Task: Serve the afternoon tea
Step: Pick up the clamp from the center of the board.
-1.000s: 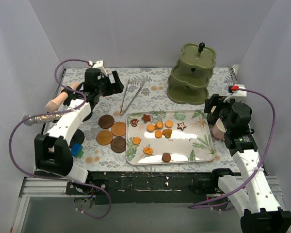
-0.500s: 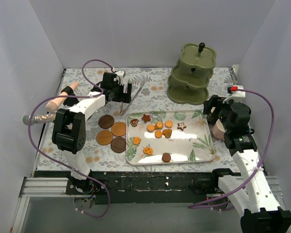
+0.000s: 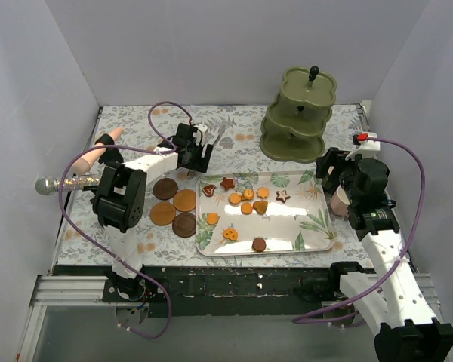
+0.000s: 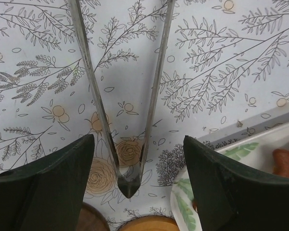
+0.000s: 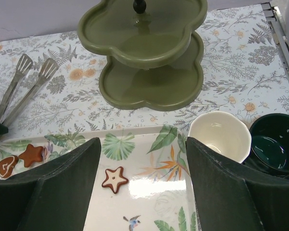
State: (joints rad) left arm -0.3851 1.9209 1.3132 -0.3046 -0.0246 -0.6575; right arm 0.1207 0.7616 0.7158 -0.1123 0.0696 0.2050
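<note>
Several orange and brown biscuits (image 3: 247,202) lie on the leaf-print tray (image 3: 317,240); a star biscuit (image 5: 114,179) shows in the right wrist view. The olive-green three-tier stand (image 3: 298,113) with its black knob is at the back right and also shows in the right wrist view (image 5: 144,57). Several brown coasters (image 3: 174,205) lie left of the tray. A white mug (image 5: 219,134) and a green mug (image 5: 274,142) stand right of the tray. My left gripper (image 4: 137,183) is open, straddling the hinge end of the metal tongs (image 4: 129,185). My right gripper (image 5: 143,187) is open and empty over the tray's back right corner.
A glittery microphone (image 3: 68,182) and a pink cone-shaped object (image 3: 97,153) lie at the left edge. The tongs' tips (image 3: 215,134) point toward the back. White walls enclose the table on three sides. The floral cloth (image 3: 234,124) covers the table.
My left arm has shifted slightly to the right and now sits over the tongs' hinge end. The right arm has not moved.
</note>
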